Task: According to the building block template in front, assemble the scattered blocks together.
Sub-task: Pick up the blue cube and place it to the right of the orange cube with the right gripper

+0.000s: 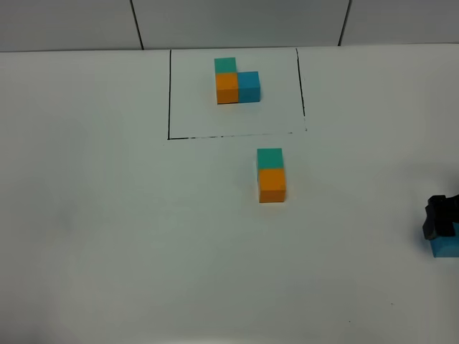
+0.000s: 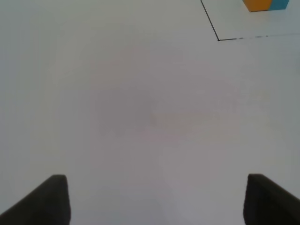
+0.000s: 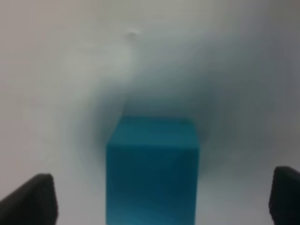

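The building block template (image 1: 237, 82), a teal, orange and blue L of cubes, sits inside a thin black rectangle (image 1: 169, 93) at the back; its edge (image 2: 257, 4) also shows in the left wrist view. Of the scattered blocks, the teal cube (image 1: 270, 158) and orange cube (image 1: 272, 185) lie touching in a line mid-table. At the right edge the blue cube (image 1: 446, 248) (image 3: 152, 168) lies under my right gripper (image 1: 440, 218) (image 3: 164, 201), whose fingers stand open on either side of it, apart from its faces. My left gripper (image 2: 157, 201) is open over bare table.
The white table (image 1: 107, 215) runs to a grey wall at the back. The rectangle's near-left corner (image 2: 218, 40) lies ahead of the left gripper.
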